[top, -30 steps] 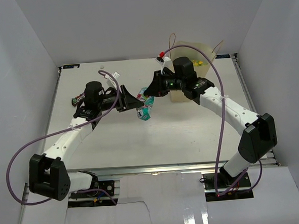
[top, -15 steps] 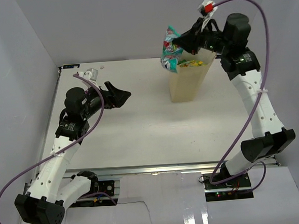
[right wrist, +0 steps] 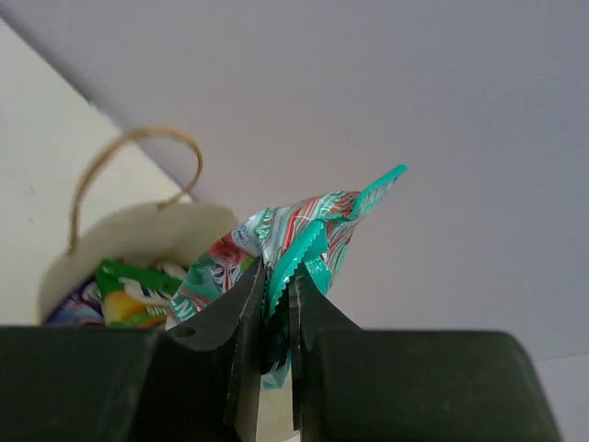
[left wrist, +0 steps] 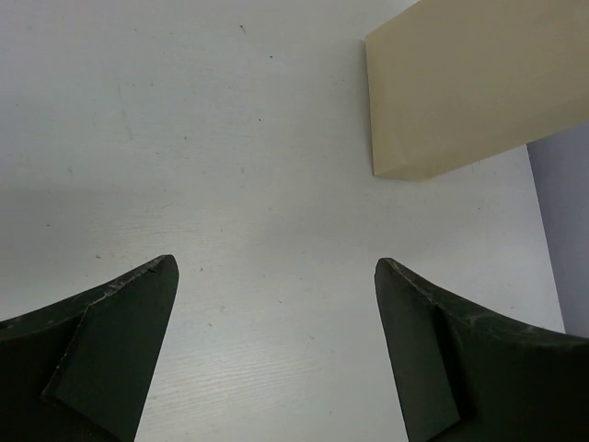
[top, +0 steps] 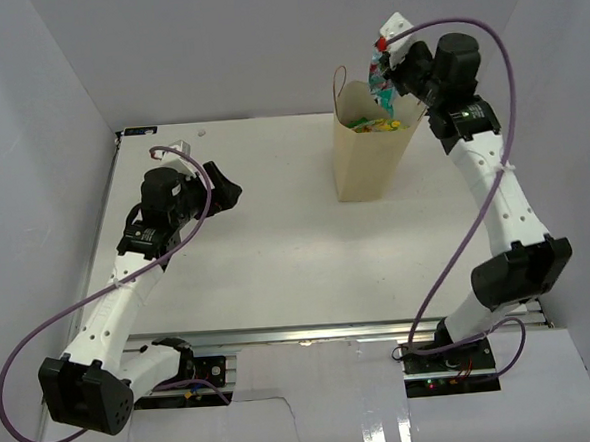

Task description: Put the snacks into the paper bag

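The tan paper bag (top: 369, 158) stands upright at the back right of the table, with snack packets showing in its open top. My right gripper (top: 394, 75) is shut on the teal-white snack packet (top: 380, 82) and holds it right above the bag's mouth. In the right wrist view the packet (right wrist: 308, 235) is pinched between the jaws, with the bag (right wrist: 138, 241) and its loop handle below. My left gripper (top: 225, 188) is open and empty over the left of the table. The bag's lower side (left wrist: 479, 83) shows in the left wrist view.
White walls close in the table on the left, back and right. A green-yellow packet (right wrist: 133, 295) and a purple one (right wrist: 78, 304) lie inside the bag. The bag's second handle (top: 339, 83) sticks up on its left side.
My right gripper has carried the teal-white packet from the table's middle up and right to just above the bag's mouth. My left arm has drawn back to the left.
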You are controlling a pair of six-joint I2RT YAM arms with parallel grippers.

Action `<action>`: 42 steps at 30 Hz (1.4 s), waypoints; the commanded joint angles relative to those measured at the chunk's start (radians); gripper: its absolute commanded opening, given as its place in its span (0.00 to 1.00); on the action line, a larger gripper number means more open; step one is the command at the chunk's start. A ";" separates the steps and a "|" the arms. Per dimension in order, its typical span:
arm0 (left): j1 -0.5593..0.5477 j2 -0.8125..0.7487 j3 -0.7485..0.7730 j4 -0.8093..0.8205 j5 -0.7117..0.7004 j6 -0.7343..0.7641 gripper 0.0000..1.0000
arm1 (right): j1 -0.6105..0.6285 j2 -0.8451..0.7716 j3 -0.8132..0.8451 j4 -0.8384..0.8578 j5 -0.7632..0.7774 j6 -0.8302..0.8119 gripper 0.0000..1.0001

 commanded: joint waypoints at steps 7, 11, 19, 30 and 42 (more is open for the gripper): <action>0.051 -0.025 -0.048 0.024 0.032 -0.006 0.98 | 0.065 0.122 -0.071 0.061 0.042 -0.174 0.31; 0.078 -0.017 -0.057 0.031 0.047 -0.010 0.98 | 0.096 0.054 -0.173 0.065 -0.010 -0.113 0.62; 0.235 0.085 -0.063 0.128 0.187 -0.098 0.98 | 0.064 0.000 -0.124 0.010 -0.051 0.041 0.79; 0.394 0.416 0.081 0.075 0.022 -0.306 0.98 | -0.054 -0.101 -0.082 -0.172 -0.417 0.157 0.87; 0.469 1.035 0.811 -0.554 -0.284 -0.839 0.98 | -0.066 -0.343 -0.490 -0.203 -0.530 0.194 0.88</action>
